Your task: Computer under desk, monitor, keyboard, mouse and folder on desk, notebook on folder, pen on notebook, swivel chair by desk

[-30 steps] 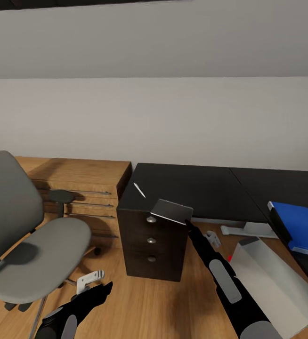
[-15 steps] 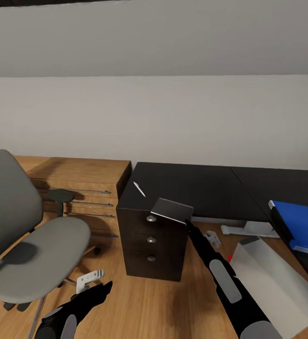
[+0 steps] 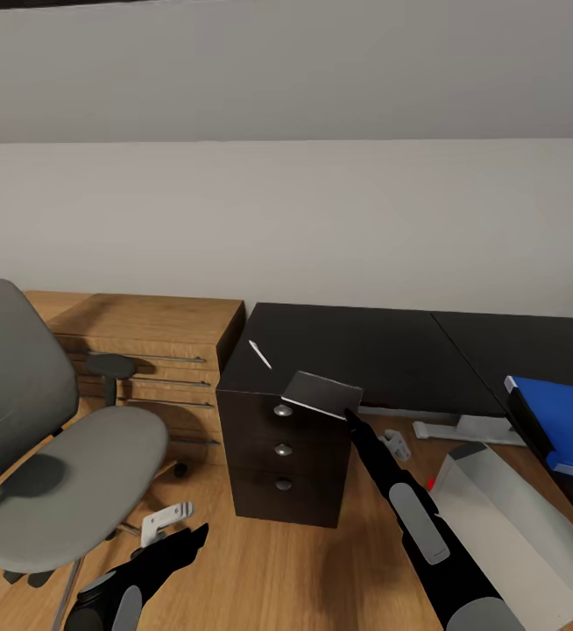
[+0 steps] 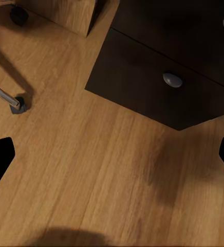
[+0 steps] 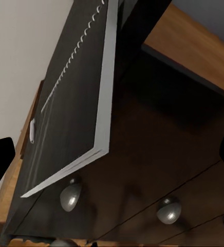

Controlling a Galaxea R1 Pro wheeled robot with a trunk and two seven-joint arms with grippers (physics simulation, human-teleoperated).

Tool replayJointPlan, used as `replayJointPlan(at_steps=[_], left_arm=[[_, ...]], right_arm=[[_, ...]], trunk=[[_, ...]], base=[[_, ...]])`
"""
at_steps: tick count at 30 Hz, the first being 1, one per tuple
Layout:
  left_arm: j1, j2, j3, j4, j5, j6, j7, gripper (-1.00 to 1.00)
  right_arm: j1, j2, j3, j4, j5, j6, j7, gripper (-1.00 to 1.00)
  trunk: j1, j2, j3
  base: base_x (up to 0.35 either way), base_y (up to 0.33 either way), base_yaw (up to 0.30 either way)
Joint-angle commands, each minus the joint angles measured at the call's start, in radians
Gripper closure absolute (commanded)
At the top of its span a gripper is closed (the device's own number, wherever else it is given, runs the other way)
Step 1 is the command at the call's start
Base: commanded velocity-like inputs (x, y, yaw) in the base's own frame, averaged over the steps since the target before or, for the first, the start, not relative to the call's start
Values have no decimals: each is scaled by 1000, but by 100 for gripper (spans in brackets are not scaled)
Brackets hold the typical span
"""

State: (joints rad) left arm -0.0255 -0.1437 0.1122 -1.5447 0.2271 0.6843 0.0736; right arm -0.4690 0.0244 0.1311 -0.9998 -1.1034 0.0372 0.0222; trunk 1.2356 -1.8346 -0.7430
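1. Desk (image 3: 383,346): glossy black top, L-shaped, with a dark drawer unit (image 3: 282,456) bearing round silver knobs under its front left corner.
2. Notebook (image 3: 321,393): dark cover, white page edges, lying at the front left corner of the desk top and overhanging the front edge above the drawers. Its long axis ran roughly along that front edge, tilted slightly. In the right wrist view the notebook (image 5: 73,113) showed a spiral binding along one long side.
3. Pen (image 3: 259,353): thin, white, lying on the desk top near the left edge, behind the notebook and apart from it, pointing diagonally from the rear left toward the front right.
4. Folder (image 3: 562,421): bright blue, flat on the right wing of the desk, at the picture's right border.
5. Computer (image 3: 505,526): light grey tower on the wooden floor, right of the drawer unit, with a red spot at its far left corner.
6. Swivel chair (image 3: 54,456): grey, seat bare, on the floor left of the drawer unit.
7. Right gripper (image 3: 350,414): reaching to the notebook's front edge; whether it pinched the notebook could not be told.
8. Left gripper (image 3: 190,536): low over the floor in front of the chair, fingers spread, holding nothing.
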Motion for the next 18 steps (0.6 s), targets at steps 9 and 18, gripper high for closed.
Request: replayJointPlan(at_steps=[9, 18], left_arm=[[-1, 0, 1, 0, 11, 7, 7, -100], [-1, 0, 1, 0, 11, 5, 8, -100]], right_arm=[[0, 1, 0, 1, -9, 3, 2, -100], [-1, 2, 1, 1, -9, 3, 1, -100]], trunk=[[0, 0, -1], [0, 0, -1]], base=[[48, 13, 0], [1, 0, 0]])
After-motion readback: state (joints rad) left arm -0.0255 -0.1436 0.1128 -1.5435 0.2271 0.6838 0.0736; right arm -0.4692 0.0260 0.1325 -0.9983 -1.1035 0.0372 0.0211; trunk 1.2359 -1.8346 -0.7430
